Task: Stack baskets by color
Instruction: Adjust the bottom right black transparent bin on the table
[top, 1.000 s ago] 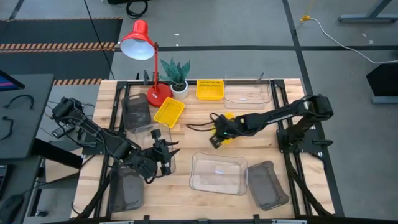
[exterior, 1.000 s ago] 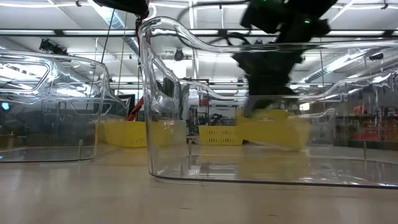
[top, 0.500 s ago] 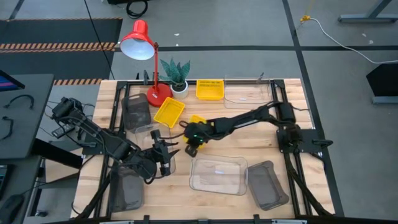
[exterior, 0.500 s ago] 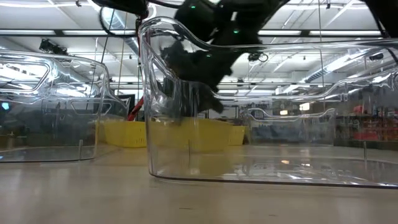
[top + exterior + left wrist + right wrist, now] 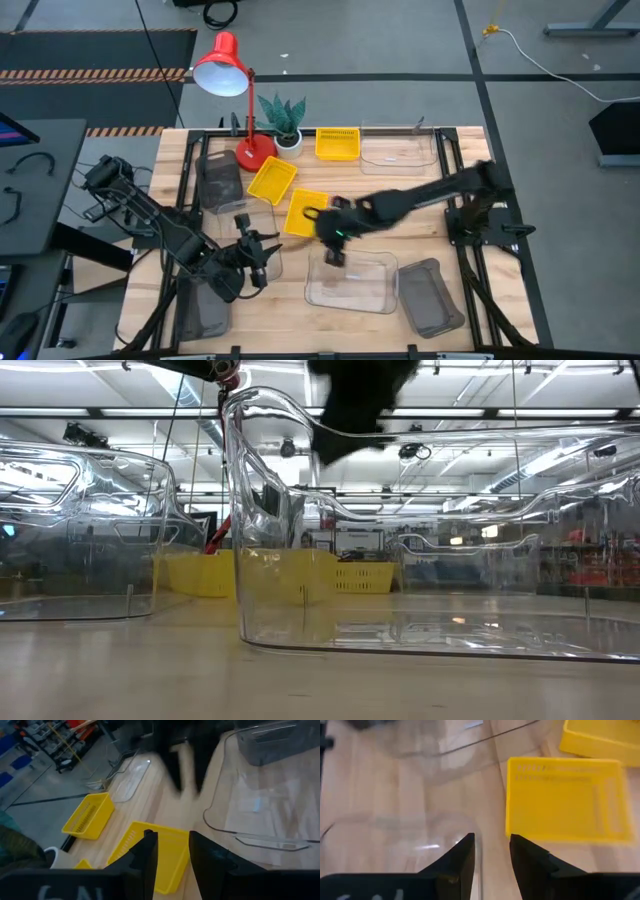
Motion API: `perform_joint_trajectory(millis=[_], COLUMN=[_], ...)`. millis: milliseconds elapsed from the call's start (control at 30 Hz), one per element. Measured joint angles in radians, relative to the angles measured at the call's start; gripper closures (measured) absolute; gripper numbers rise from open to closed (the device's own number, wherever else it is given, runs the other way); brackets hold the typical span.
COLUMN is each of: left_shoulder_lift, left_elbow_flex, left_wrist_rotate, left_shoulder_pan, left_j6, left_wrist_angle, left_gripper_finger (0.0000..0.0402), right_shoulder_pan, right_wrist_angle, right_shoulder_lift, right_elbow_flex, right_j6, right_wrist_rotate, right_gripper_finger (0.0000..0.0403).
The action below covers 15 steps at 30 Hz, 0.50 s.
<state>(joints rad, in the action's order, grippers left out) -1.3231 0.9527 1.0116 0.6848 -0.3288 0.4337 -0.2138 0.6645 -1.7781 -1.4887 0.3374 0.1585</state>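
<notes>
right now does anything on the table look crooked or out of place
Two yellow baskets sit askew mid-table: one by the lamp base, one just off the right gripper. They lie side by side, unstacked, each turned at an angle, while a third yellow basket sits square at the back edge.

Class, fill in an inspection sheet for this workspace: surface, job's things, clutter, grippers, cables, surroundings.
Surface: wooden table, lit.
Job's things: three yellow baskets; clear baskets; grey baskets.
Clutter: red lamp, potted plant.
Grippers: right gripper open, empty, over the front clear basket; left gripper open, empty, at the table's front left.
Cables: one white cable on the floor.
Surroundings: grey floor, striped mat.
</notes>
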Motion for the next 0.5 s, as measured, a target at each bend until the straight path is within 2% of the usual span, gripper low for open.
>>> perform_joint_trajectory(millis=[100,200,300,500], left_shoulder_lift=[0.000,0.000,0.000,0.000], left_elbow_flex=[0.000,0.000,0.000,0.000], left_wrist_rotate=[0.009,0.009,0.009,0.009], left_shoulder_pan=[-0.004,-0.015,-0.026,-0.064], left_j6=[-0.026,-0.027,-0.027,-0.026], left_wrist_angle=[0.015,0.013,0.005,-0.012], left_gripper_finger=[0.0285,0.0285,0.0285,0.0285], right_shoulder_pan=[-0.117,-0.254,-0.392,-0.617], right_wrist_angle=[0.126,0.230,0.335,0.636], right_shoulder_lift=[0.099,0.165,0.195,0.173], right_elbow_flex=[-0.001,-0.002,-0.002,-0.001], right_j6=[0.038,0.167,0.329,0.669], right_wrist_rotate=[0.112,0.190,0.199,0.139], right_gripper_finger=[0.0274,0.0275,0.0275,0.0276])
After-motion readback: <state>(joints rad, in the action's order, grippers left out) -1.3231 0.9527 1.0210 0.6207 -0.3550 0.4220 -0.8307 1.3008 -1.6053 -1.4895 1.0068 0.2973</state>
